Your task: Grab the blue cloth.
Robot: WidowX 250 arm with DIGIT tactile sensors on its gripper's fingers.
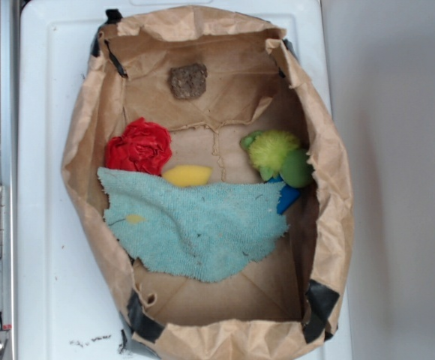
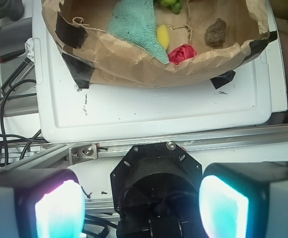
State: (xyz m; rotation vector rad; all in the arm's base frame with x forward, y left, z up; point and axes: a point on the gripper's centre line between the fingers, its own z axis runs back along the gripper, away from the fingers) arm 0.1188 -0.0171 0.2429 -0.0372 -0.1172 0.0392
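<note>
Exterior view: the blue cloth [image 1: 202, 225] lies spread across the floor of the paper bag [image 1: 79, 150], below the red fabric ball [image 1: 138, 146].

Wrist view: the gripper [image 2: 141, 201] hangs spread wide, empty, well outside the bag; cloth at the top.
</note>
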